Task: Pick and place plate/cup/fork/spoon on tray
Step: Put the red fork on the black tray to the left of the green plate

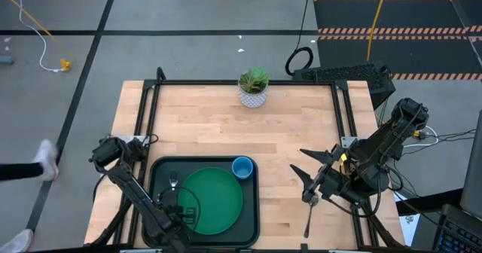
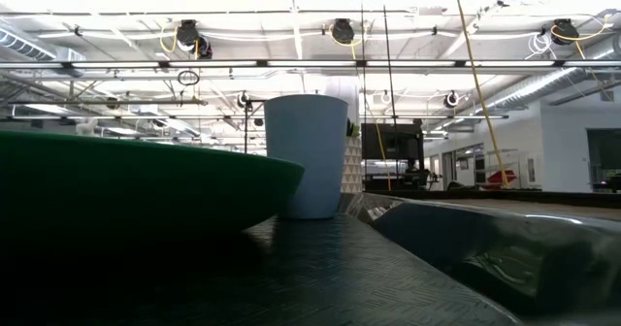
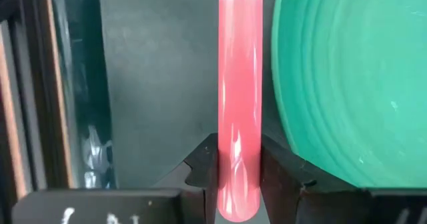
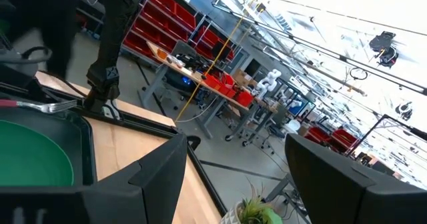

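Left gripper [image 3: 239, 184], clamped on the fork [image 3: 239, 104] handle beside the plate [image 3: 353, 77]: to be lowered flat onto the tray [image 3: 160, 71] floor before release.

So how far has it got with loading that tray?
Done: the green plate and blue cup sit on the tray. In hand: the left tool grips the red-handled fork over the tray, beside the plate. Left: the spoon lies on the table under the open right tool.

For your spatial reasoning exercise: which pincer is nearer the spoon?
Right. The right pincer hangs open well above the spoon; the left pincer, gripping the fork, is across at the tray.
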### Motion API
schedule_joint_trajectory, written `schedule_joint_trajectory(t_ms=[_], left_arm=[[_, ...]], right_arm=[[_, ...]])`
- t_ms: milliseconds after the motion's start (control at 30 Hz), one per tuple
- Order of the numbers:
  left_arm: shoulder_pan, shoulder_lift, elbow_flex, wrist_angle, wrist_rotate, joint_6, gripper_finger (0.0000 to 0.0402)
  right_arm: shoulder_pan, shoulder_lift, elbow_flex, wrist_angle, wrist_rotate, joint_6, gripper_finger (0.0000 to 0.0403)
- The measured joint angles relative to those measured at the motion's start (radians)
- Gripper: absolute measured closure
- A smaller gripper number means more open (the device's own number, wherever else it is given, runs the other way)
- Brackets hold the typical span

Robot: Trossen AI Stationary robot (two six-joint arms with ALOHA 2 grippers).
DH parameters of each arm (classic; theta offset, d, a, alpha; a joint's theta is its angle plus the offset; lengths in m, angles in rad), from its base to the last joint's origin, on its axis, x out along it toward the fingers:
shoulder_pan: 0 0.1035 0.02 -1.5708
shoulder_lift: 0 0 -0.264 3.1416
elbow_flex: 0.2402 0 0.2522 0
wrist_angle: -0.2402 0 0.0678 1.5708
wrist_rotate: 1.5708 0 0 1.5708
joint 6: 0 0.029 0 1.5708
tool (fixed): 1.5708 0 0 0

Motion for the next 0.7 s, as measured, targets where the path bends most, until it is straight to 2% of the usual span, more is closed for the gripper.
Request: schedule_joint_trajectory(t_ms=[267, 700], left_arm=[[0.000, 0.067, 0.000, 0.057, 0.009, 0.006, 0.0314], [-0.004, 0.074, 0.000, 0.107, 0.016, 0.007, 0.0314]], right_arm=[[0.003, 0.000, 0.000, -0.020, 0.002, 0.029, 0.0156], [0.005, 0.000, 0.000, -0.030, 0.000, 0.045, 0.0156]])
